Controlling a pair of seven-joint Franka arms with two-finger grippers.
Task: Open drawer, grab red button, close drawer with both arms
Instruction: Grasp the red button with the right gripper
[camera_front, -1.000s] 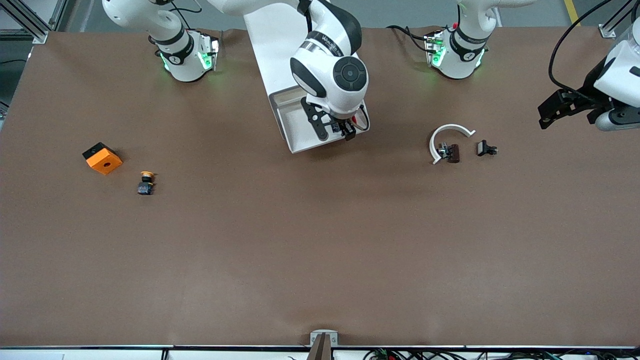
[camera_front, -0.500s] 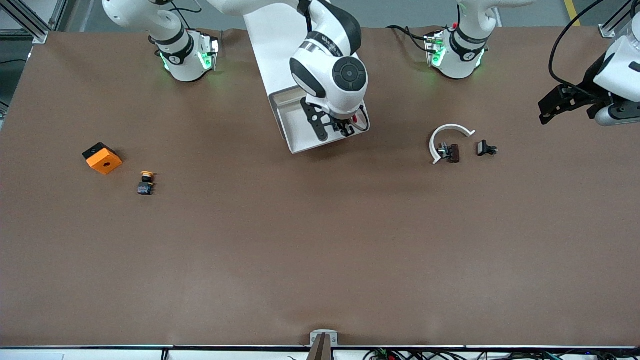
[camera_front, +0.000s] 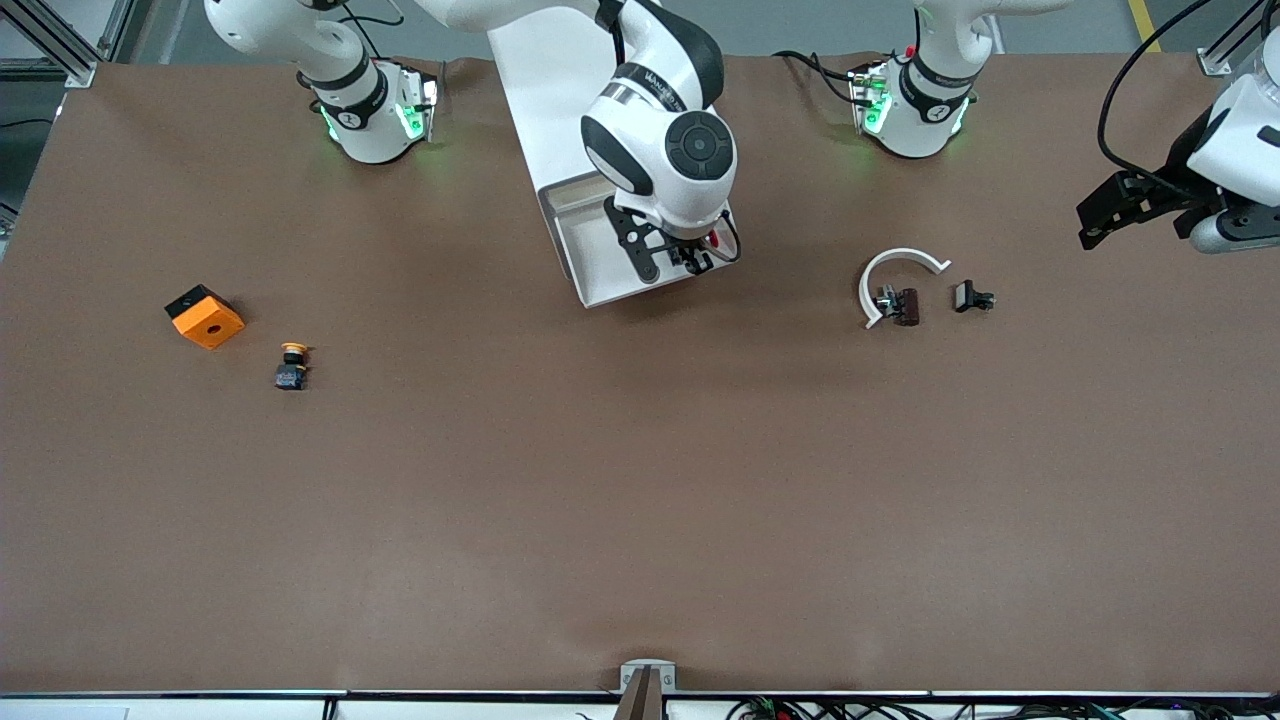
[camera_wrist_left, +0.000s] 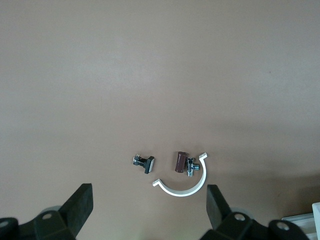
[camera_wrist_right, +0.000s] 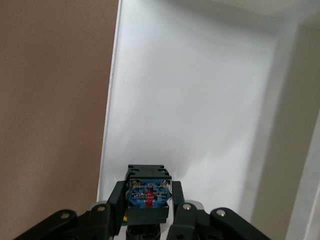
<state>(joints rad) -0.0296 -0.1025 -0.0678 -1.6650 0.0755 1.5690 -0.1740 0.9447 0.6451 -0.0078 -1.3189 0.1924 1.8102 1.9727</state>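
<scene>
Right gripper (camera_front: 692, 262) down inside the open drawer (camera_front: 600, 262), fingers clamped on the button (camera_wrist_right: 148, 196) by its black body; looks small, light, rigid; body flats likely grip better than the rounded cap; left gripper (camera_wrist_left: 150, 210) waits spread wide, well apart.

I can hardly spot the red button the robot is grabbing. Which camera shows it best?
The right wrist view: the button sits close up, clamped in the right end effector over the drawer. The front view shows a red speck; the left wrist view, nothing.
</scene>
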